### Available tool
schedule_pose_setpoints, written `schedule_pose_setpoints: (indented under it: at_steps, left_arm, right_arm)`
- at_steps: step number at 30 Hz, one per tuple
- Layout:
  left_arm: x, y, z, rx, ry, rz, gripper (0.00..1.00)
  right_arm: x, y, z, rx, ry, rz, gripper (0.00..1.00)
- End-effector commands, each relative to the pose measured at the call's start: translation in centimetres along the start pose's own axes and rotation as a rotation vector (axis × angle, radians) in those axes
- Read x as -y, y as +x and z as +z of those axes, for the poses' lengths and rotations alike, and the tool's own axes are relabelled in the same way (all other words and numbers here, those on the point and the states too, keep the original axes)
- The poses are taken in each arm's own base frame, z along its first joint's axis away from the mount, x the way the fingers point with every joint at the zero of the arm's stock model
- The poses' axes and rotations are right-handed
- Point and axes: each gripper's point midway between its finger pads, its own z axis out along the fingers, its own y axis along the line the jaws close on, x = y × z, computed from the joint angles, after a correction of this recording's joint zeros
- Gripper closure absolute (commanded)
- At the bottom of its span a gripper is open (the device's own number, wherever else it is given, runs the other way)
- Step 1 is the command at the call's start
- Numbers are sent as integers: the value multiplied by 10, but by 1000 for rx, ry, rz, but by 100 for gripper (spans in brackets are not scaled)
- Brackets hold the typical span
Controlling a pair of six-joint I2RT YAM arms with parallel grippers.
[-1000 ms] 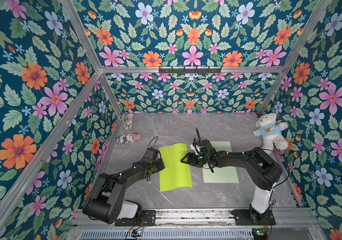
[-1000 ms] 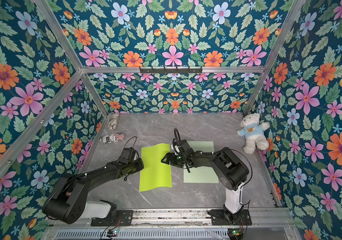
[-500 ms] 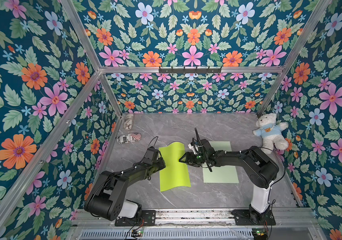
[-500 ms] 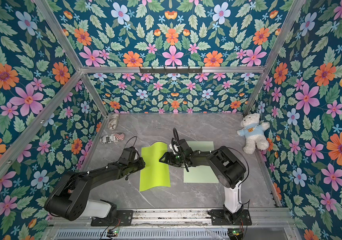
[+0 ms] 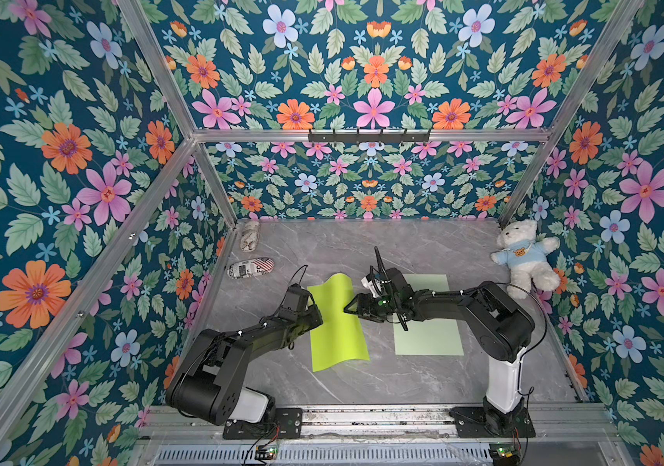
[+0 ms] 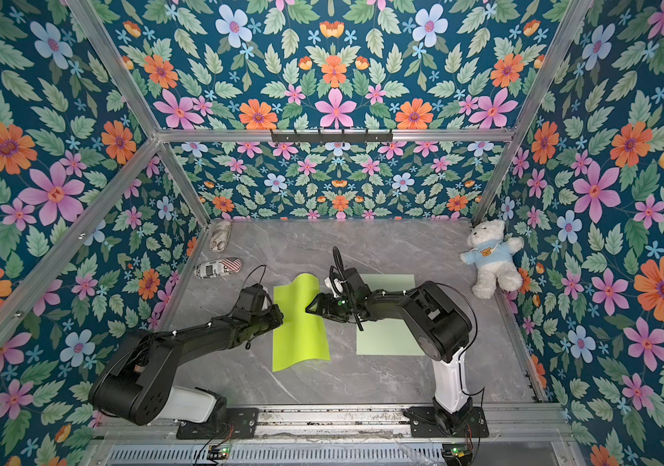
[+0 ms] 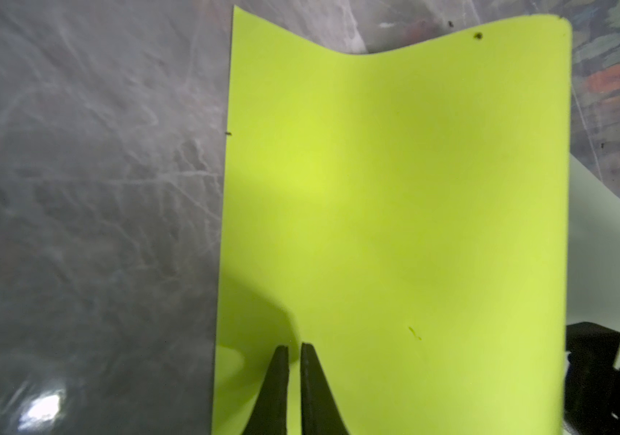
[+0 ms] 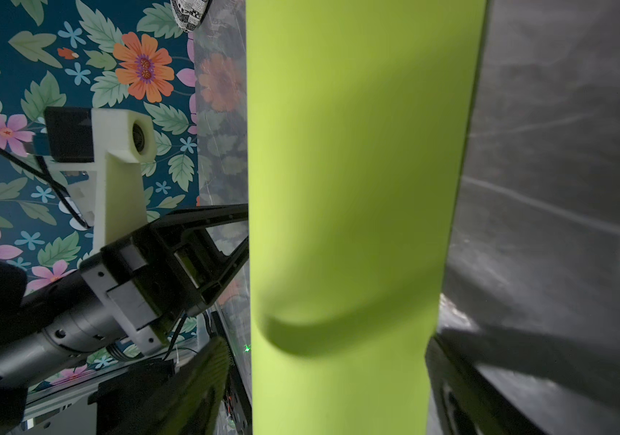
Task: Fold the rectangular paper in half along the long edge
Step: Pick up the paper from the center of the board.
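left gripper shut, holding paper down, right gripper wide

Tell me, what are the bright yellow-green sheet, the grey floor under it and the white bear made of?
Yellow-green sheet: probably thin matte paper or light card, since it bows in waves without creasing. Tabletop: marble or a printed imitation, smooth and slightly glossy with white veins. Teddy bear: fuzzy white plush with a soft blue cloth top.
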Motion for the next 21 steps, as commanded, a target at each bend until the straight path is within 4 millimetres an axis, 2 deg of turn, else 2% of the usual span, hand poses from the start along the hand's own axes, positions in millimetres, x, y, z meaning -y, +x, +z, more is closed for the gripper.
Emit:
schedule_pose_setpoints:
  at_steps: [1,11,21]
  left_arm:
    - [-49,62,-4,-231,-190,-37,87]
    - [-48,60,-4,-227,-191,-36,87]
    - [-49,60,-4,-224,-193,-35,87]
  right_arm:
    - [23,12,5,-40,93,52,14]
    - [21,8,19,-60,108,41,14]
    - [28,15,38,-105,201,27,15]
